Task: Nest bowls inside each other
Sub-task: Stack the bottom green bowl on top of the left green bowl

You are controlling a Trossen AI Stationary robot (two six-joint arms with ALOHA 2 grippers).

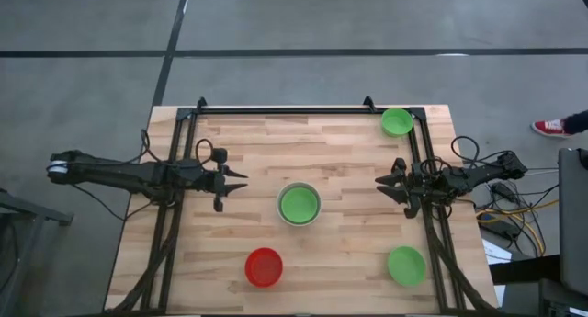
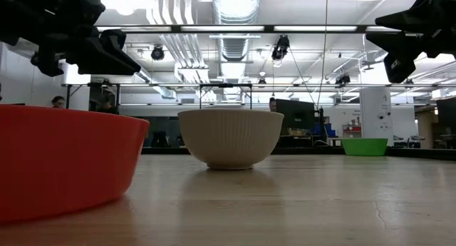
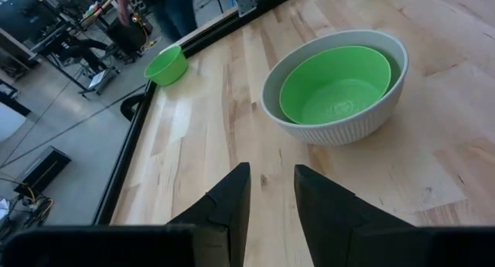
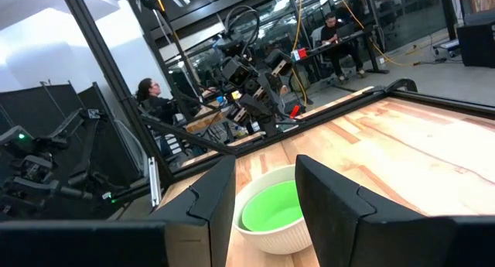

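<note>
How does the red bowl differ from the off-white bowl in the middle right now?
The red bowl is empty; the off-white bowl already holds a green bowl nested inside. The red bowl has smooth walls, while the off-white bowl is ribbed outside and looks slightly larger. The red bowl sits near the table's front edge; the off-white bowl sits mid-table between both grippers. Both stand upright, untouched.

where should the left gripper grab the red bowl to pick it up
Grip the red bowl by its rim, one finger inside and one outside, coming straight down from above. It sits upright, open and empty on the table, so the thin wall is free all round; the edge nearest the left gripper looks easiest.
</note>
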